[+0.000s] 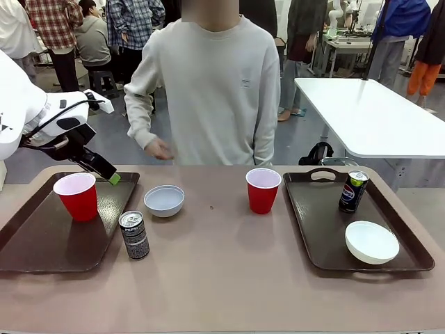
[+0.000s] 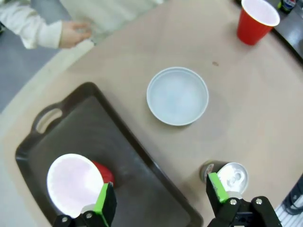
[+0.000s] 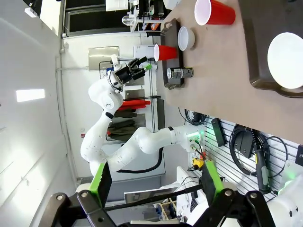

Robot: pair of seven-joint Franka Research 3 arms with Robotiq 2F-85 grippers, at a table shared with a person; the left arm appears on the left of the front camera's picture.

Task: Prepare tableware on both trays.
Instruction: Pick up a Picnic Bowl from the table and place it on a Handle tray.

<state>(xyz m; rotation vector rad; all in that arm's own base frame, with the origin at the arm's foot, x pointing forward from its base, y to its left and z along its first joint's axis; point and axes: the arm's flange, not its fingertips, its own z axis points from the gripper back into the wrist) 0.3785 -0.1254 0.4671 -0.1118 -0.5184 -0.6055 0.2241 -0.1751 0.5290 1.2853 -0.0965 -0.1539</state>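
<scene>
One red cup (image 1: pixel 76 196) on the left tray (image 1: pixel 42 243), bowl (image 1: pixel 164 200) and can (image 1: pixel 134 234) just off it on my tabletop (image 1: pixel 222 278), second cup (image 1: pixel 263 190) beside the right tray (image 1: pixel 320 229), which holds second can (image 1: pixel 353 191) and second bowl (image 1: pixel 372 241), left pincer (image 2: pixel 161 193) and right pincer (image 3: pixel 156 177) both apart, empty

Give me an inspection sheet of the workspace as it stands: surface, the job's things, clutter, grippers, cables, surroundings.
Surface: tan table, with one small dark speck.
Job's things: the left tray holds a red cup. The right tray holds a can and a bowl. On the bare table stand a second can, a second bowl and a second red cup.
Clutter: nothing seen.
Grippers: left gripper open, empty, above the left tray. Right gripper open, empty, held clear of the table.
Cables: a black cable loops at the left wrist.
Surroundings: a person at the far side, and a white table behind.
</scene>
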